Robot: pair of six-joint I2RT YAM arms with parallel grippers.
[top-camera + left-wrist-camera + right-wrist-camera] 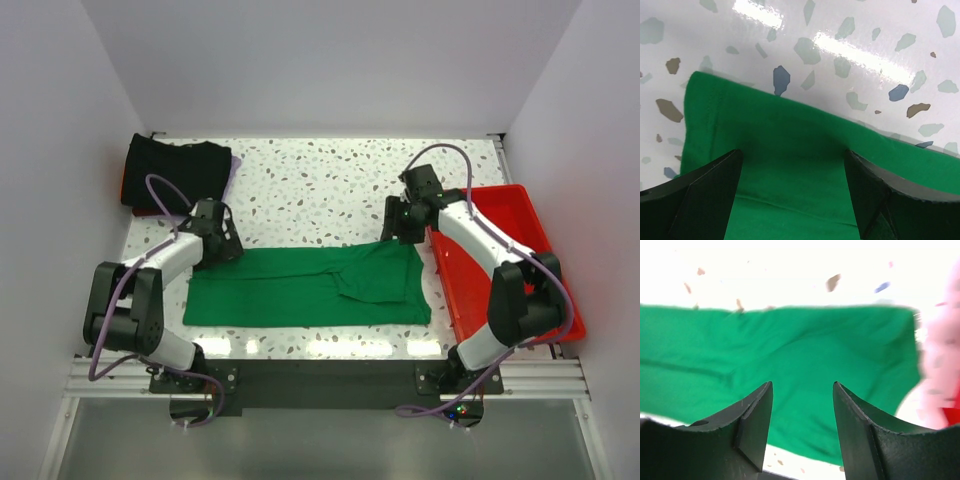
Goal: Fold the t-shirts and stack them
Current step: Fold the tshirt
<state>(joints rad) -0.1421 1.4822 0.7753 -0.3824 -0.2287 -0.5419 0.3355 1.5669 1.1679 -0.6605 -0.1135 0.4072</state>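
My left gripper [225, 248] and right gripper [398, 228] hung open, holding nothing, over the upper corners of the green shirt [300, 290] at mid-frame. It looked part-folded. A black shirt [178, 170] lay folded at upper left.

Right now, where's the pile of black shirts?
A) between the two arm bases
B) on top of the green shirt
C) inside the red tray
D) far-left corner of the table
D: in the top view the folded black t-shirts sit at the far-left corner of the table, clear of the green t-shirt and well away from the red tray on the right.
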